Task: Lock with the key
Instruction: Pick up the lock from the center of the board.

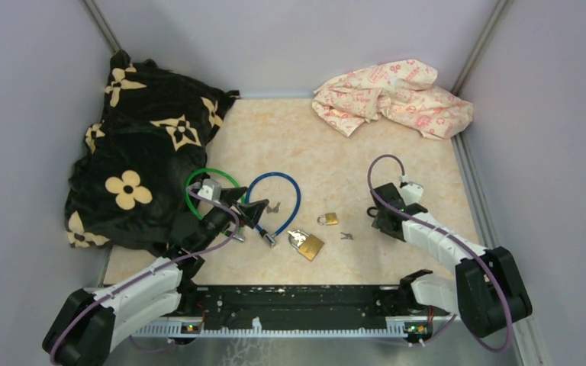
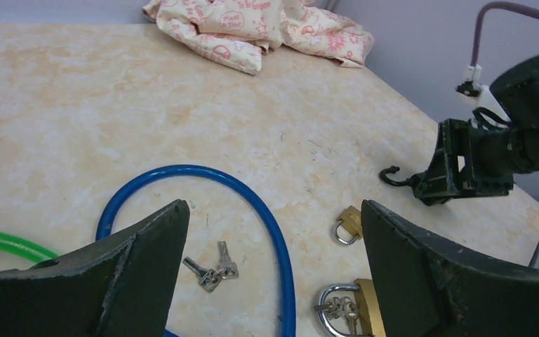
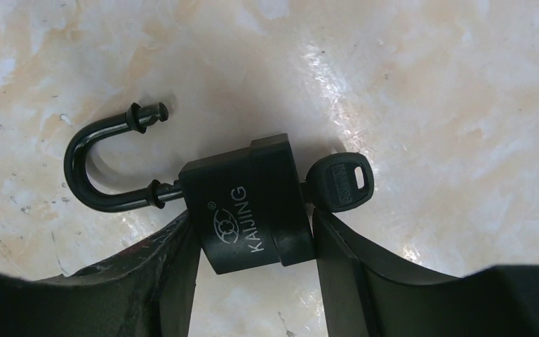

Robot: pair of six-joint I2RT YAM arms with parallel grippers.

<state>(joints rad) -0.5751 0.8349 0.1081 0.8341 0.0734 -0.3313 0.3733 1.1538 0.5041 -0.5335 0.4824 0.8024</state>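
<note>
- One black cloth with cream flowers [image 1: 133, 152] lies heaped at the far left of the worktop [image 1: 328, 152].
- There are two cable locks. The green cable lock [image 1: 207, 173] lies against the cloth, and the blue cable lock [image 1: 284, 183] loops just to its right.
- My left fingers [image 2: 147, 249] stand wide apart over the two cables, holding nothing.
- One small bunch of two keys [image 2: 210, 270] lies inside the blue loop.
- There are two brass padlocks. The large brass padlock [image 1: 307, 245] has a key bunch at its shackle, and the small brass padlock [image 1: 328, 219] lies just beyond it.
- One more tiny key set [image 1: 346, 235] lies loose between the two brass locks and my right arm.
- One black padlock [image 3: 249, 203] lies flat on the worktop at the right. My right fingers [image 3: 365, 274] press against both sides of its body.
- Its long axis runs across my wrist view. The shackle points left, toward the worktop's middle, with one leg pulled free of the body.
- One key [image 3: 337, 184] sticks out of the opposite end, pointing right.
- One pink printed cloth [image 1: 393, 95] is crumpled in the back right corner.
</note>
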